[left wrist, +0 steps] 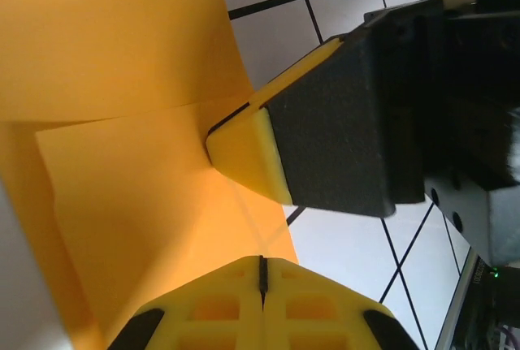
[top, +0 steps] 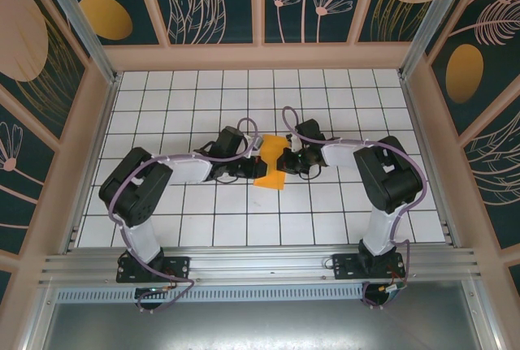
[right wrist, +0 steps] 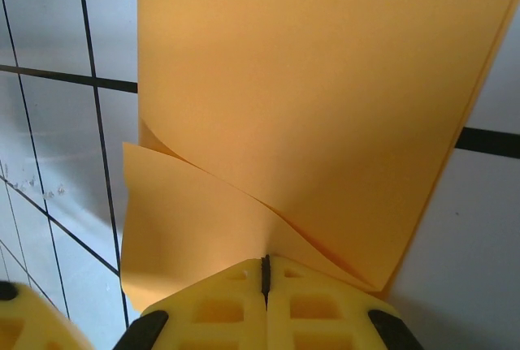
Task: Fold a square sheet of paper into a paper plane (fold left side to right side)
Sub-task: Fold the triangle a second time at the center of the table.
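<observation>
The left gripper (left wrist: 262,273) has its yellow fingers pressed together at 6 o'clock in its wrist view; the orange paper sheet (left wrist: 122,58) reaches their tips, though I cannot tell if it is pinched; the right gripper (right wrist: 265,267) is clamped on the sheet's curled layers; from above, the sheet lies mid-way across the white-tiled table (top: 162,220), left gripper at its 9 o'clock, right at 3 o'clock.
</observation>
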`<action>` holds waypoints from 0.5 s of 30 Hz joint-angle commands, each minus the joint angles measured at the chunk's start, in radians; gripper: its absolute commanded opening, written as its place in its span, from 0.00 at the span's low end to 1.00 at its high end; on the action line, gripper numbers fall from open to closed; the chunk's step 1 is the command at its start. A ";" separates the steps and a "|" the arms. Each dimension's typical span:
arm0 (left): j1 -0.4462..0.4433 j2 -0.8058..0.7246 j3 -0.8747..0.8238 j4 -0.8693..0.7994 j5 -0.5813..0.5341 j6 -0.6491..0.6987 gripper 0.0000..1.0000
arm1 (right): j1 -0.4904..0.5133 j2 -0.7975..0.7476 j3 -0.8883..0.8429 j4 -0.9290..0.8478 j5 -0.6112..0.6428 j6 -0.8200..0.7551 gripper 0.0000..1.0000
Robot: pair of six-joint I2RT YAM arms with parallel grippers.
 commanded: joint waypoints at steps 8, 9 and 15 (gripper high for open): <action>0.002 0.097 0.058 -0.038 0.063 0.059 0.00 | -0.010 0.038 0.003 -0.080 0.028 -0.011 0.00; 0.002 0.100 0.057 -0.048 0.050 0.064 0.00 | -0.009 0.038 0.003 -0.081 0.030 -0.012 0.00; 0.001 0.114 0.088 -0.111 -0.022 0.098 0.00 | -0.008 0.038 0.007 -0.095 0.042 -0.017 0.00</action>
